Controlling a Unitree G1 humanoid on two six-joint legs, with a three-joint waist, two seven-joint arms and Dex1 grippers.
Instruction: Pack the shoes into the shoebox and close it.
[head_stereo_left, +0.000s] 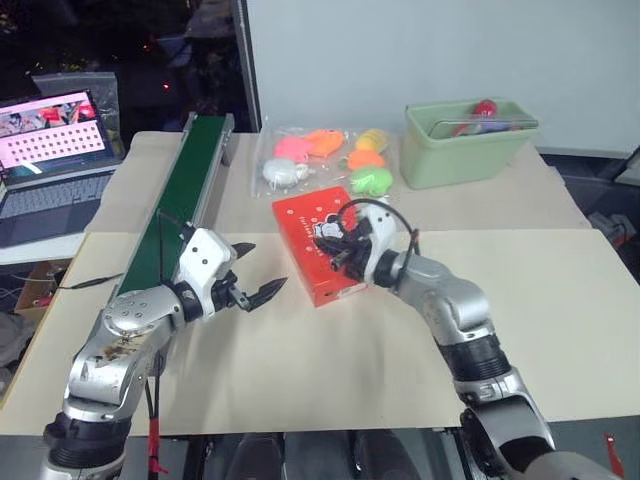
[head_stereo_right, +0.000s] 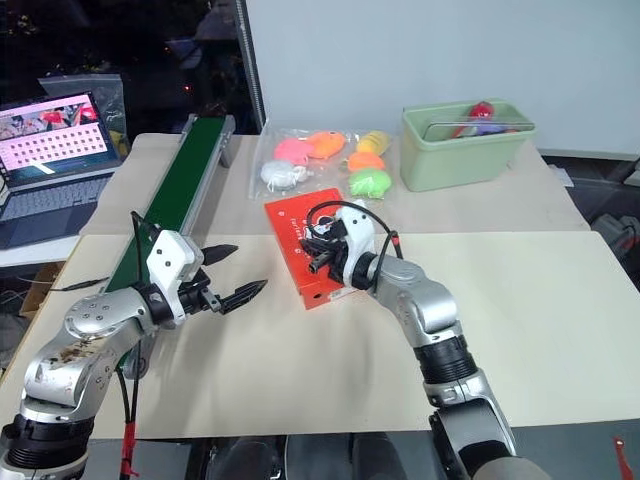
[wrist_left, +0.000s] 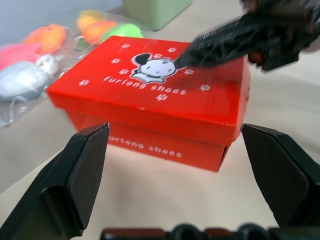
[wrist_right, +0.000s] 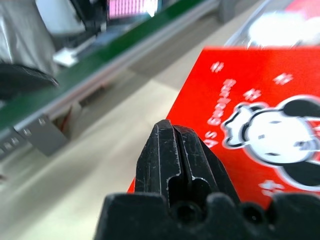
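Even overhead light is washing the pale table (head_stereo_left: 560, 330) while the background window is staying dark, the laptop screen (head_stereo_left: 52, 128) is glowing pink, and motion blur is smearing the right gripper (wrist_left: 190, 55) over the glossy shoebox (wrist_left: 150, 95).

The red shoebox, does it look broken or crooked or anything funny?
Nothing looks broken. The shoebox has its lid down flat and sits at a slant on the table. The shut right gripper is over its lid; the open left gripper waits beside it.

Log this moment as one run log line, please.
shoebox: lid down, on table | right gripper: shut, over lid | left gripper: open, beside box, holding nothing
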